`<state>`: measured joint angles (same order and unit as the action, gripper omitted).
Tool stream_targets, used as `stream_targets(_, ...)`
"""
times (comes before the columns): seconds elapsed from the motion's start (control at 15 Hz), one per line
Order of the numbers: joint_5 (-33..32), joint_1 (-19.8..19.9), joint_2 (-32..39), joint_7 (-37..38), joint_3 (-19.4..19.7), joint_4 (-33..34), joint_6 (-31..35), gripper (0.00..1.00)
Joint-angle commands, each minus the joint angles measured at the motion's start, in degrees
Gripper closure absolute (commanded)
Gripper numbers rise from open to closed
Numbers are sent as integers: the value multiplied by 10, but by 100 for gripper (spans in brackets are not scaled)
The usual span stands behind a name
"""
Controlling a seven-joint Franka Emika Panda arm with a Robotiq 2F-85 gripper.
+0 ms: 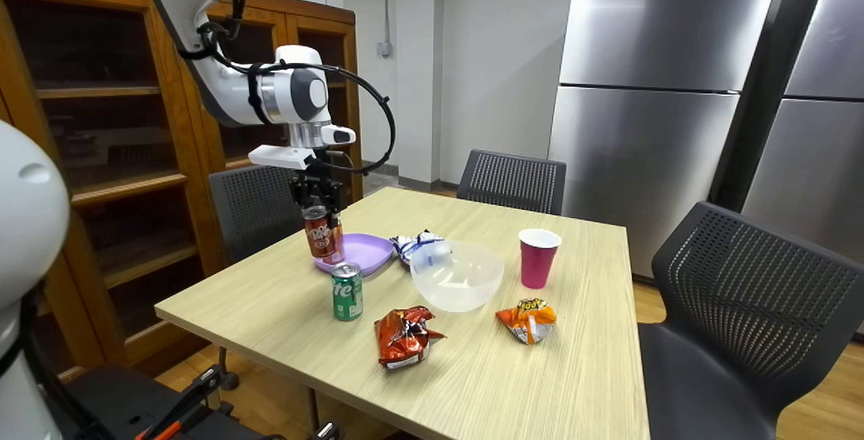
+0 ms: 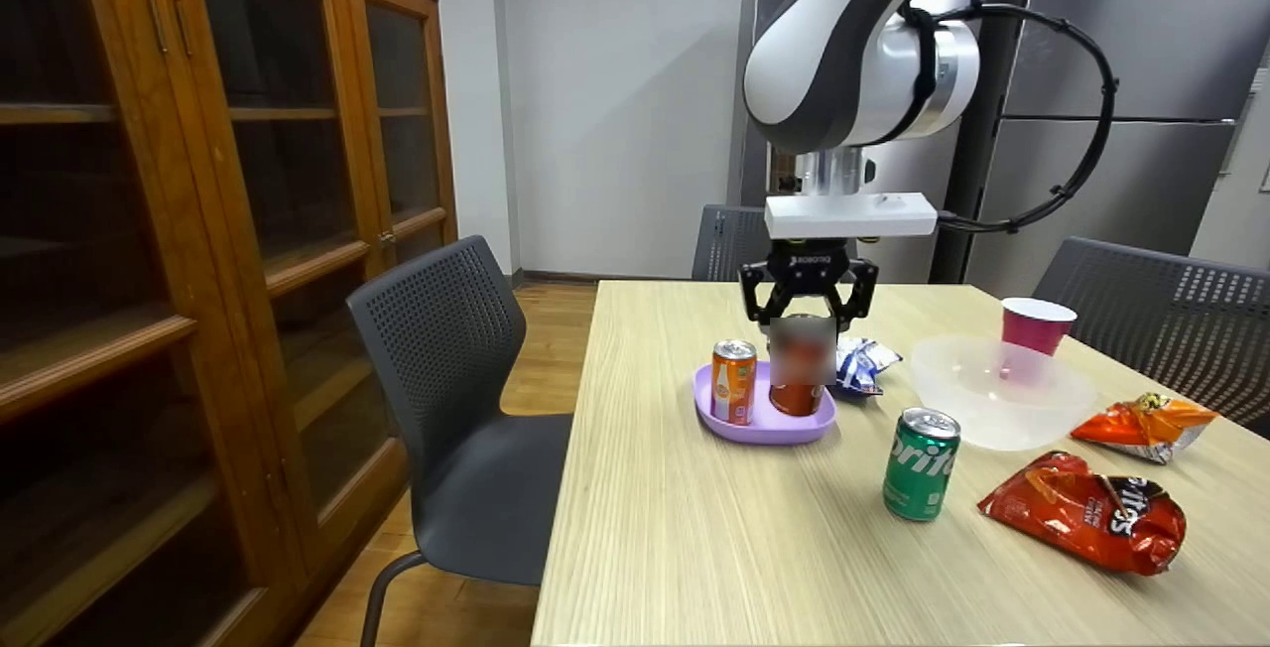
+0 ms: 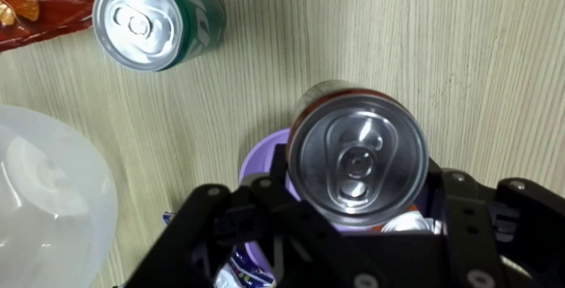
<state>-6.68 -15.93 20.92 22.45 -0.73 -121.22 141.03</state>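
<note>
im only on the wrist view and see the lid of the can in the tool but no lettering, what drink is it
Observer: An exterior view shows the side lettering: it is a Dr Pepper can, held in the tool.
Operator: got it, and is there anything past the translucent bowl, my frame cuts it off
Observer: Yes, both exterior views show a magenta cup standing upright near it.
</note>
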Motion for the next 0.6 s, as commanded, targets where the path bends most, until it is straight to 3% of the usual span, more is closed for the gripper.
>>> stream_targets(0.0, 13, 15, 26, 15, 0, 67, -33, 62)
stream_targets(0.53, 26, 16, 125, 41, 12, 216, -75, 62)
